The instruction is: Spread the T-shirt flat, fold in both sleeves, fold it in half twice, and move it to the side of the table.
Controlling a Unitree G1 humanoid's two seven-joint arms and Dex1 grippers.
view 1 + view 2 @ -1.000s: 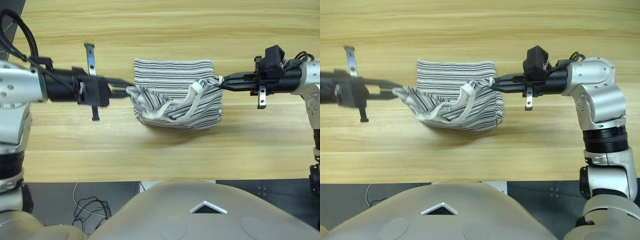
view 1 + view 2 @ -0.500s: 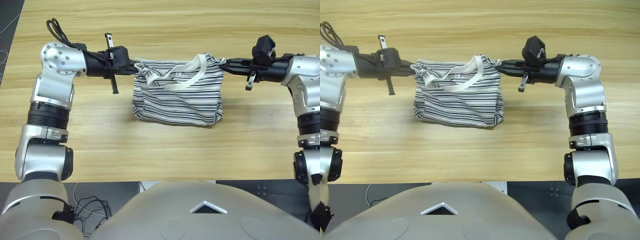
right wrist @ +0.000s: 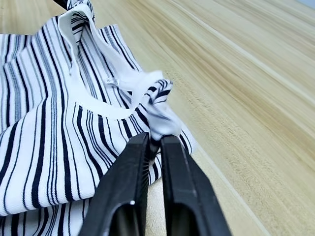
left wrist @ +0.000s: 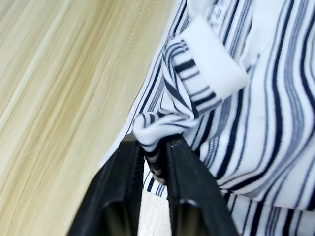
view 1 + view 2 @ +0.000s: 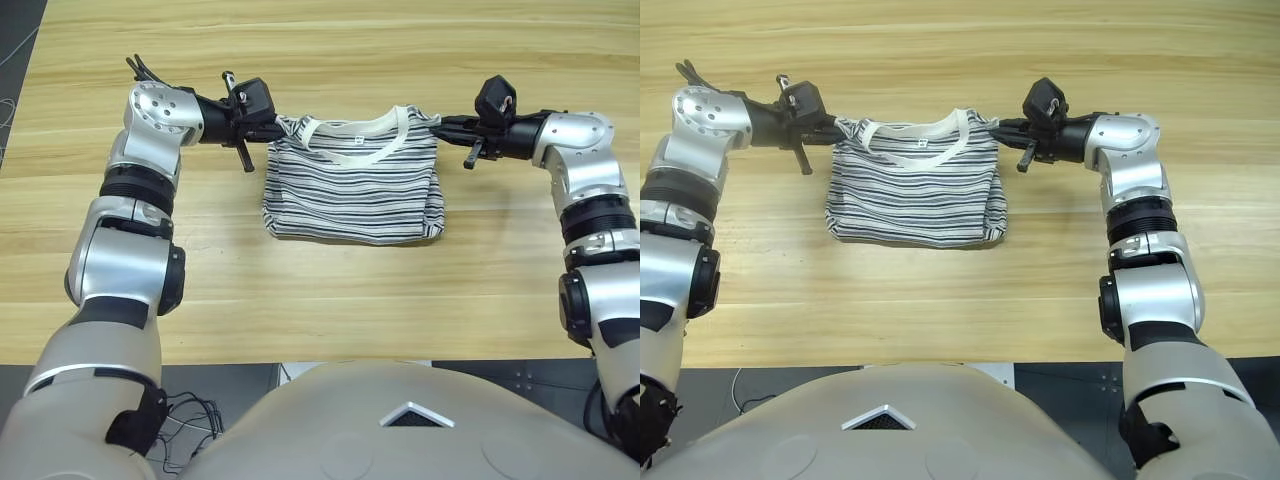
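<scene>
Striped T-shirt (image 5: 350,185) folded on the wooden surface (image 5: 300,290), collar at its far edge, both arms stretched forward with forearms turned inward, left tool (image 5: 273,130) pinched tight on the far left corner, right tool (image 5: 438,122) pinched tight on the far right corner

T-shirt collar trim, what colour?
Plain cream-white collar, against the dark-and-white stripes of the T-shirt. Clearest in the left eye view.

Lighting is bright, even and diffuse. The shirt (image 5: 350,190) casts a thin, soft shadow on the table (image 5: 350,300) along its lower edge.
</scene>
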